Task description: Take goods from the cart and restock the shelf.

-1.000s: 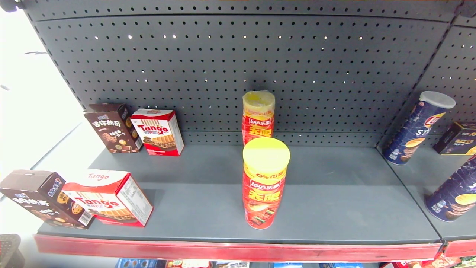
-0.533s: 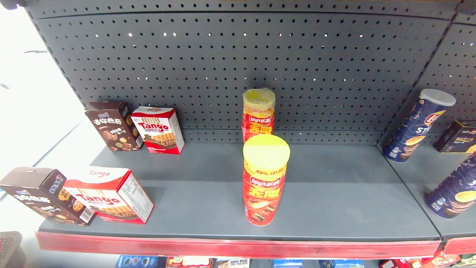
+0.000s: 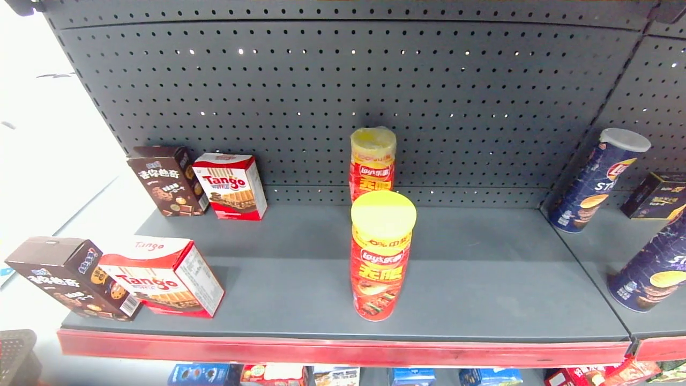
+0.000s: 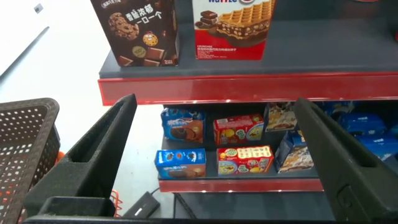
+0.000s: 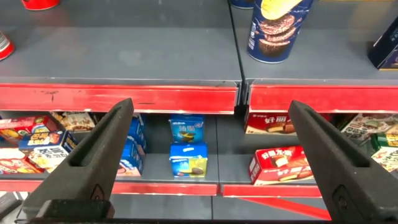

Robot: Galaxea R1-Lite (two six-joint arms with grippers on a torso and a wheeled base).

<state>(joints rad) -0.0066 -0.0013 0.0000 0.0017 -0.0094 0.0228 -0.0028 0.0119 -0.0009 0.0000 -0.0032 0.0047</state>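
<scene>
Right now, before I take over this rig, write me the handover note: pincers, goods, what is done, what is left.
Left pincer: open, empty, low before the shelf's red front edge.
Right pincer: open, empty, also low before the shelving.
Goods: front red chip can and back red chip can stand upright mid-shelf. Wafer boxes and cookie boxes sit at its left end.
Done: these stand on the shelf.
Left: nothing is held, so probably fetch the next item. There is bare space right of the cans.

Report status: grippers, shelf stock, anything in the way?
Left gripper open, empty. Right gripper open, empty. Shelf part-stocked: front red can, rear red can mid-shelf, bare space beside them. Nothing seen in the way.
</scene>
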